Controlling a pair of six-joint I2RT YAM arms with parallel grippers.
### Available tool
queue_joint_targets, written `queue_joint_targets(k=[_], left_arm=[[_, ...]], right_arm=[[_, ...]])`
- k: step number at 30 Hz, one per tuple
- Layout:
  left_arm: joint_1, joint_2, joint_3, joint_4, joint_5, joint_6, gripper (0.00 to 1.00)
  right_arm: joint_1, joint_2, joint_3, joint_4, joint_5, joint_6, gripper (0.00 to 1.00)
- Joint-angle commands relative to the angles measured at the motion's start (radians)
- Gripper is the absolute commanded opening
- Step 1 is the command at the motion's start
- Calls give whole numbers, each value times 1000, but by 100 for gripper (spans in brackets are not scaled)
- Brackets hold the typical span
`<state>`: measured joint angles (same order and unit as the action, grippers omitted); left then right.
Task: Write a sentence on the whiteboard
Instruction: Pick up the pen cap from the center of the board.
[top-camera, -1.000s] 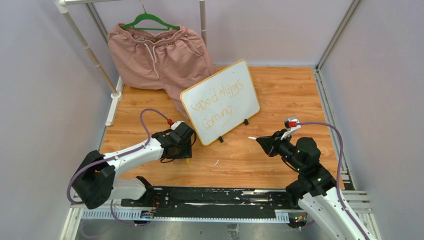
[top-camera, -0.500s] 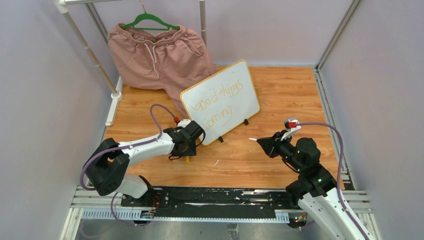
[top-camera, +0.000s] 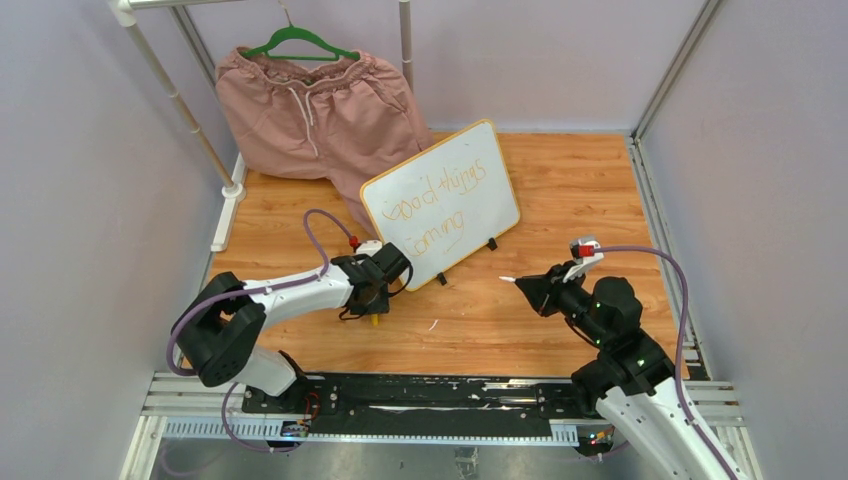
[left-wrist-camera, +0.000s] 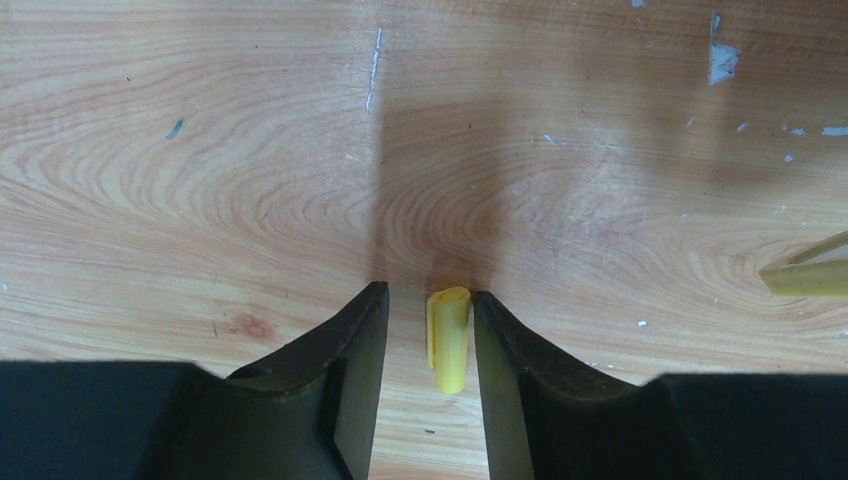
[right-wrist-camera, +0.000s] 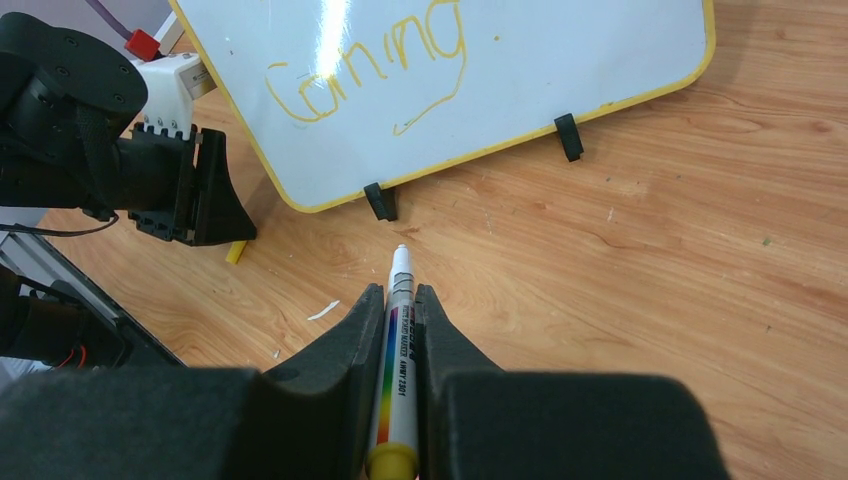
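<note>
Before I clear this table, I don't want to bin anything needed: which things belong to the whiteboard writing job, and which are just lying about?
Job: whiteboard; its orange sentence; marker gripped in the right fingers; yellow cap between the open left fingers.
Lying about: pink shorts; green hanger; white scrap.

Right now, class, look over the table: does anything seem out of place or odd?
The yellow marker cap lies loose on the wooden table, between the left gripper's open fingers, while the marker clamped in the right gripper is uncapped, its tip bare.
</note>
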<state>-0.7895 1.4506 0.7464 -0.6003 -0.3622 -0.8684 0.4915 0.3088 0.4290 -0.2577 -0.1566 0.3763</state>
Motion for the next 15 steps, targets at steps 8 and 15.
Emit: queue_joint_targets(k=[8, 15], left_arm=[[-9, 5, -90, 44, -3, -17, 28], [-9, -25, -124, 56, 4, -26, 16]], right_arm=[[-10, -18, 48, -21, 14, -12, 0], [-8, -20, 49, -24, 11, -6, 0]])
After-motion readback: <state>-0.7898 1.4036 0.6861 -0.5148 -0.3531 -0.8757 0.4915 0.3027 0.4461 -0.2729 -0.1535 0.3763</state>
